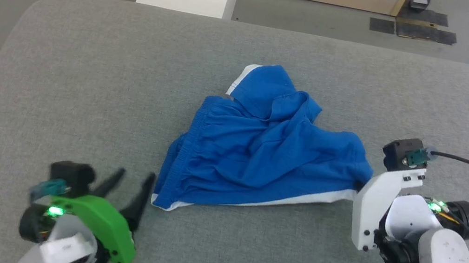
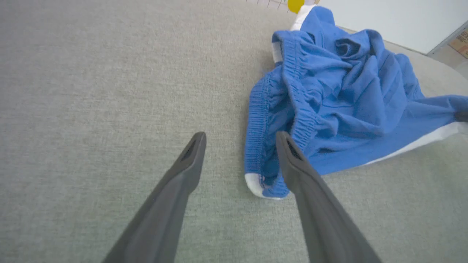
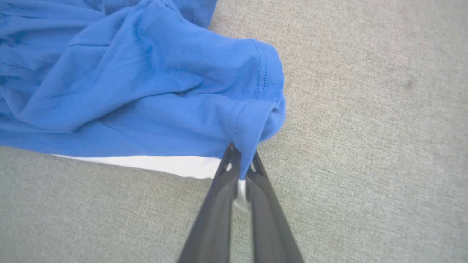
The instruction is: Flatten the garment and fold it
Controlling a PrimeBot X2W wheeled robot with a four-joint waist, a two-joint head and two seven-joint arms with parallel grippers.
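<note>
Right wrist view: the right tool (image 3: 241, 157) pinches a corner of the blue garment (image 3: 146, 91), which lies on the grey surface (image 3: 365, 109).
Its two dark fingers (image 3: 215, 219) are pressed together on a fold of blue cloth and white trim at their tips. The bulk of the garment lies crumpled ahead of this tool and to its left, and a white hem band (image 3: 146, 162) runs leftward from the fingertips. In the left wrist view the left tool (image 2: 240, 138) stands spread wide and holds nothing. The gathered waistband (image 2: 257, 120) lies just ahead of its tips. Its right-hand finger overlaps the cloth in the picture, but I cannot tell whether they touch. In the head view the garment lies rumpled between the two tools, the left one at the waistband corner and the right one at the opposite hem corner.
</note>
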